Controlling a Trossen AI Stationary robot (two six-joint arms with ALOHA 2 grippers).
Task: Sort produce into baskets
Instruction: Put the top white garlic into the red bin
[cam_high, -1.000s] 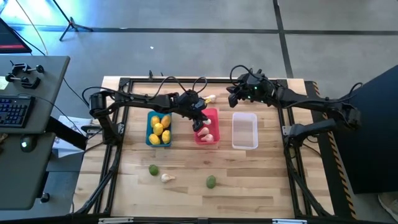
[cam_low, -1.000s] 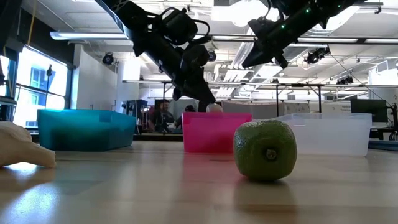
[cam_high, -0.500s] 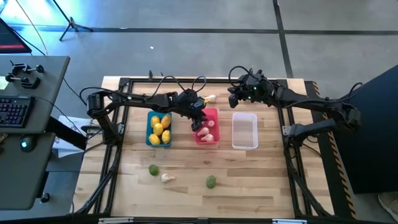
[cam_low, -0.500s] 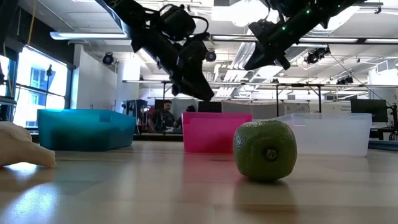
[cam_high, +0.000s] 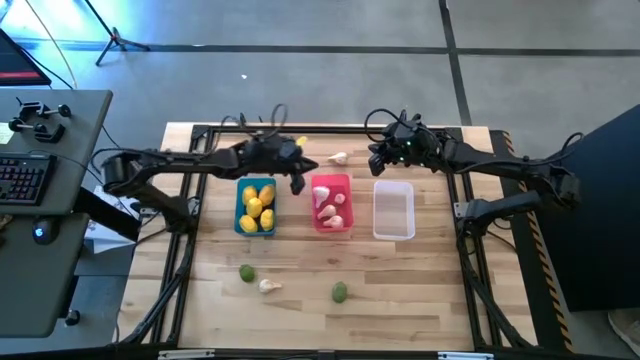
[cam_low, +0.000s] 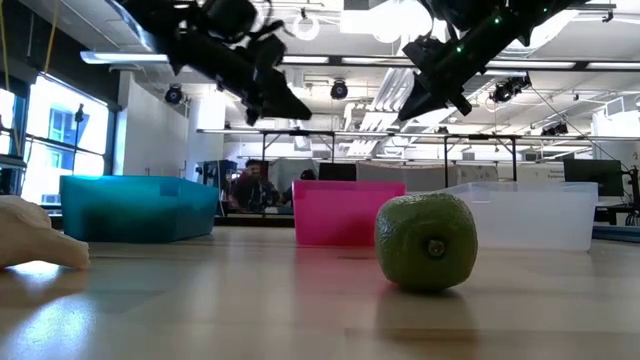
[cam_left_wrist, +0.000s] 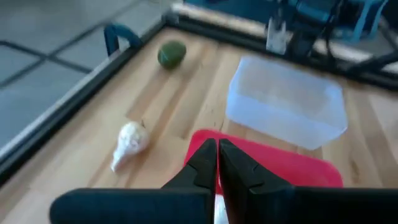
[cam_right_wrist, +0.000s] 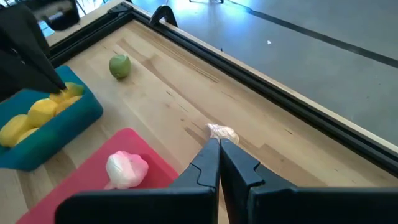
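Left pincer (cam_high: 297, 186), pressed together and empty, hangs between blue bin (cam_high: 255, 206) and pink bin (cam_high: 331, 203) at frame centre; loose garlic (cam_high: 269, 286) at lower centre lies well in from the counter's edges.

In the low view the opaque walls of the blue plastic basket (cam_low: 138, 207) and the pink-red plastic basket (cam_low: 347, 211) hide whatever lies inside them. A white pointed garlic-like bulb (cam_low: 35, 236) is cut off by that picture's left edge, left of the blue basket. The people in the room behind the pink-red basket are too blurred to make out.

The left wrist view is blurred throughout; the pink-red basket (cam_left_wrist: 273, 168) there is partly covered by that arm's dark fingers (cam_left_wrist: 202, 168) and cut by the picture's edge.

In the right wrist view, the blue basket (cam_right_wrist: 56, 124) runs past the picture's edge.
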